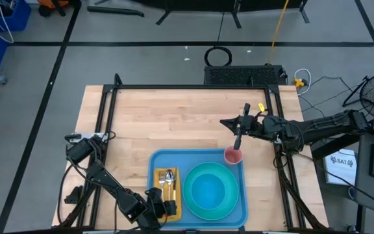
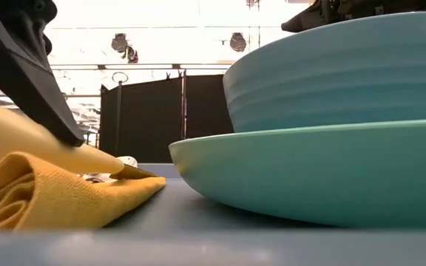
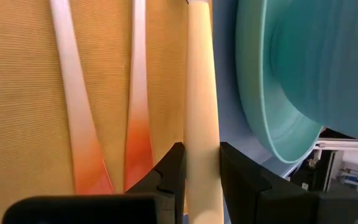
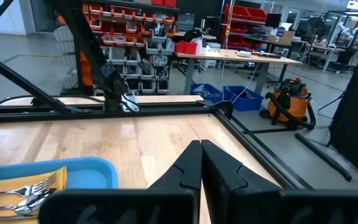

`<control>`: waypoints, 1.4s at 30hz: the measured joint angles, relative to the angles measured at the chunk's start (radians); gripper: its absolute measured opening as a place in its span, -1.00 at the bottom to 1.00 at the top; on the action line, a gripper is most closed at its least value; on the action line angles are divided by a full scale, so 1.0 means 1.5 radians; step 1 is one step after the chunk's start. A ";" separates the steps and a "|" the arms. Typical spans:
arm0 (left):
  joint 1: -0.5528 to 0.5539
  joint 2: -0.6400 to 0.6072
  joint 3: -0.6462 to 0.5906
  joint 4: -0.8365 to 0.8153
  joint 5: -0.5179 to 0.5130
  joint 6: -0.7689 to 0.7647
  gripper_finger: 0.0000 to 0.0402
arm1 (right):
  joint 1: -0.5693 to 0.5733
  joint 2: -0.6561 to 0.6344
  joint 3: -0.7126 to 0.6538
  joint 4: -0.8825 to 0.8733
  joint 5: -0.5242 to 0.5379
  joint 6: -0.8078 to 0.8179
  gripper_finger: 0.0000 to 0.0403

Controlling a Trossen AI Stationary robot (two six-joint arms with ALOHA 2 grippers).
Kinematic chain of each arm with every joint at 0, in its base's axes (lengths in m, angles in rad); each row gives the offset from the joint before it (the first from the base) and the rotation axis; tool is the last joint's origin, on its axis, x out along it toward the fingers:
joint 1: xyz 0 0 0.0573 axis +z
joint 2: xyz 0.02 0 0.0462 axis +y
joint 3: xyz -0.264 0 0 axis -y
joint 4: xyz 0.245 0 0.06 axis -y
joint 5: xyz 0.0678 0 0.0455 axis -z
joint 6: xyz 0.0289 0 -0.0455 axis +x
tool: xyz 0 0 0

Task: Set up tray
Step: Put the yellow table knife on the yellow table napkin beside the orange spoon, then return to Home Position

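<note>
1. High view shows you the tray (image 1: 198,156) at lower centre of the frame, carrying a teal plate (image 1: 211,190), a yellow napkin (image 1: 158,177) with cutlery (image 1: 168,181) and a pink cup (image 1: 232,156) at its upper right corner.
2. Your left gripper (image 3: 199,180) pinches a pale utensil handle (image 3: 201,93) over the napkin.
3. Your right gripper (image 1: 236,144) hangs high above the table, fingers pressed together, empty.
4. Expect stiff, slick plastic, heavy now it is loaded; grip the raised rim.
</note>
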 joint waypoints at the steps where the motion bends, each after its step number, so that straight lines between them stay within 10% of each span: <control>1: 0.001 0.000 0.000 0.001 0.001 0.000 -0.62 | 0.000 0.000 0.000 0.000 0.000 0.000 -1.00; 16: 0.006 -0.005 0.000 0.004 0.033 0.064 0.10 | 0.000 0.000 0.000 -0.013 0.000 -0.005 -1.00; 31: 0.006 -0.333 -0.018 -0.403 -0.325 0.705 0.11 | 0.065 -0.158 -0.003 -0.151 -0.003 -0.030 -1.00; 34: 0.008 -0.397 -0.091 -0.434 -0.420 0.742 0.11 | 0.065 -0.243 -0.034 -0.168 -0.002 0.011 -1.00; 42: 0.061 -0.651 -0.432 -0.362 -0.400 0.689 0.11 | 0.065 -0.446 -0.097 -0.224 0.006 0.033 -1.00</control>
